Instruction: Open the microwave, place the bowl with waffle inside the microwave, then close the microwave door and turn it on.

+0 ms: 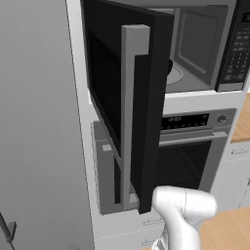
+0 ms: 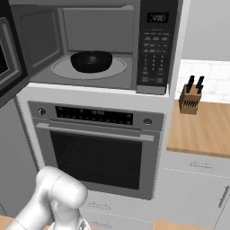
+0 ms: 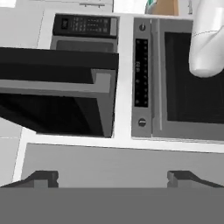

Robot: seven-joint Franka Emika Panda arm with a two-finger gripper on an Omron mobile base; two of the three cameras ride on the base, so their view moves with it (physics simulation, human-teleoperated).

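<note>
1. The wide black microwave door [image 1: 124,105] with its long grey vertical bar handle [image 1: 131,112] stands swung open to the left, edge-on in the left base view.
2. The large built-in black microwave [image 2: 96,45] shows its grey cavity; the small dark round bowl [image 2: 91,61] sits on the round pale turntable [image 2: 60,68], roughly centred.
3. The button keypad strip [image 2: 154,49] runs down the microwave's right side.
4. Below sits the steel wall oven [image 2: 96,148].
5. A wooden knife block [image 2: 190,99] stands on the wooden counter [image 2: 200,130] at right.
6. In the hand view, the gripper [image 3: 112,178] has its two dark fingertips [image 3: 42,178] spread wide apart, holding nothing.
</note>
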